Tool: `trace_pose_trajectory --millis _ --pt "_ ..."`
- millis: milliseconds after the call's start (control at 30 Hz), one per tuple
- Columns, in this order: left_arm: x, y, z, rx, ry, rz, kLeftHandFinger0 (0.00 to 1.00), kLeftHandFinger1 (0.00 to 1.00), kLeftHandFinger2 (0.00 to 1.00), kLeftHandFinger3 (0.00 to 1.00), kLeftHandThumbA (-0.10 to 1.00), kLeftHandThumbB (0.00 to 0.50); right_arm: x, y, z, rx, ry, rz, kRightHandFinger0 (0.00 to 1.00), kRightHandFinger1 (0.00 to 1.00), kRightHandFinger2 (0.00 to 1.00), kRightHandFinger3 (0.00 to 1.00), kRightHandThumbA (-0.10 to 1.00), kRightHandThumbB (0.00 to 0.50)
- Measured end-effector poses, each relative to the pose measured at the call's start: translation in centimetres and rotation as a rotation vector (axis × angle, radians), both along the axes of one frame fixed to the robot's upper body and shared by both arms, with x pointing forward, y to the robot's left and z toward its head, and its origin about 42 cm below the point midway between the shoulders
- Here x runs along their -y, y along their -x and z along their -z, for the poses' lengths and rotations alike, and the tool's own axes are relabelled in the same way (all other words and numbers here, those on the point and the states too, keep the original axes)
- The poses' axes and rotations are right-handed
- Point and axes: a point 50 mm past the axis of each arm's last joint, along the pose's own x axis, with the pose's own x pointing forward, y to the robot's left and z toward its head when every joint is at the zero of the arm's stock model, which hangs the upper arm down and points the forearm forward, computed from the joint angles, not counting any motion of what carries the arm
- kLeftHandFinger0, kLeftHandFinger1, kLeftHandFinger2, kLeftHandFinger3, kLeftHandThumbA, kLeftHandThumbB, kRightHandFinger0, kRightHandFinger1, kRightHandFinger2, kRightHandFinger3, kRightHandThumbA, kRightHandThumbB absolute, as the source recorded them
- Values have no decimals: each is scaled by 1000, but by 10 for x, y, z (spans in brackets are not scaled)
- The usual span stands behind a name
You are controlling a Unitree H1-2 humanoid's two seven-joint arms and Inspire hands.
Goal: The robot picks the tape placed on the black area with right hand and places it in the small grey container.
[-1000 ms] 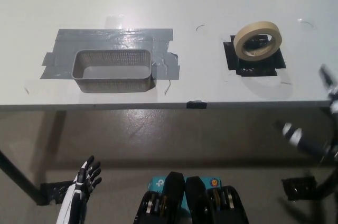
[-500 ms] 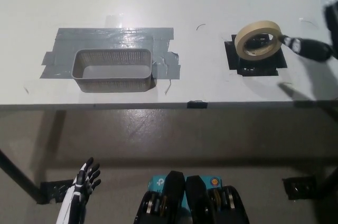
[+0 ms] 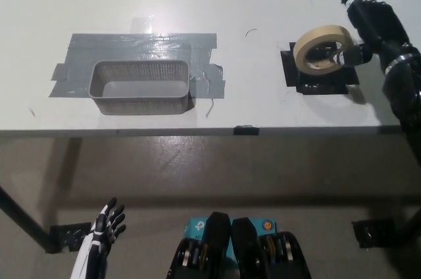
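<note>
A beige roll of tape (image 3: 320, 49) lies on the black patch (image 3: 318, 76) at the right of the white table. My black right hand (image 3: 371, 22) hovers just to the right of the roll, open, with its fingers stretched toward the far edge and its thumb close to the roll's right rim. The small grey mesh container (image 3: 141, 87) stands empty on grey tape strips at the left. My white left hand (image 3: 105, 224) hangs open below the table at the lower left.
The table's front edge (image 3: 197, 131) runs across the middle of the picture, with floor below it. Grey tape strips (image 3: 141, 45) surround the container. A dark table leg (image 3: 23, 223) shows at the lower left.
My right arm has come in from the right over the table, so the hand now sits beside the tape roll. The tape and container have not moved.
</note>
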Motion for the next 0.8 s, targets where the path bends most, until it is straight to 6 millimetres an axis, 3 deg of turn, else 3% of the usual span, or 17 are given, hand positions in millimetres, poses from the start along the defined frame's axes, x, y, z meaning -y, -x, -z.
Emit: trace_pose_trajectory --millis 167,467,800 --pt "0 0 0 0 -2 1 1000 1000 1000 1000 1000 71 3 -11 7 -55 53 32 1000 1000 1000 1000 1000 415" --pt "0 0 0 0 -8 1 1000 1000 1000 1000 1000 43 5 -25 13 -116 121 70 1000 1000 1000 1000 1000 395" --pt "0 0 0 1 -20 0 1000 1000 1000 1000 1000 36 -8 -38 -3 -87 124 81 1000 1000 1000 1000 1000 395"
